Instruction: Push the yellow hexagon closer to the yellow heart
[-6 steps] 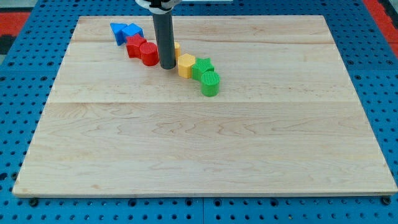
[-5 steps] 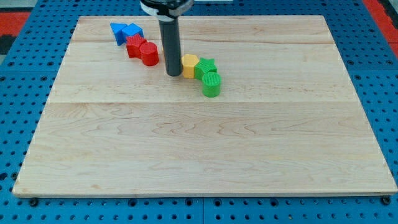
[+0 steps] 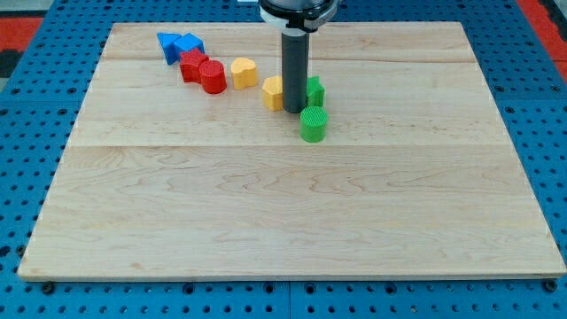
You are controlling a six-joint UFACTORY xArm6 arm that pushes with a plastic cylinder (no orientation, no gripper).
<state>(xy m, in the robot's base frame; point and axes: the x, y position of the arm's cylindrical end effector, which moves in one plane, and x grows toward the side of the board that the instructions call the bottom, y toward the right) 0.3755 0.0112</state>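
The yellow heart [image 3: 244, 72] lies near the view's top, just right of the red blocks. The yellow hexagon [image 3: 273, 92] lies a little to its lower right, with a small gap between them. My tip [image 3: 294, 110] stands right against the hexagon's right side, between it and the green star [image 3: 314, 90], which the rod partly hides. A green cylinder [image 3: 313, 124] lies just to the lower right of the tip.
A red cylinder [image 3: 212, 77] and a red block [image 3: 192, 65] sit left of the heart. Two blue blocks [image 3: 179, 44] lie at the view's top left. The wooden board [image 3: 292, 213] rests on a blue pegboard.
My tip moved right, from left of the hexagon to its right side. The yellow heart is now uncovered. The green star and green cylinder shifted slightly right.
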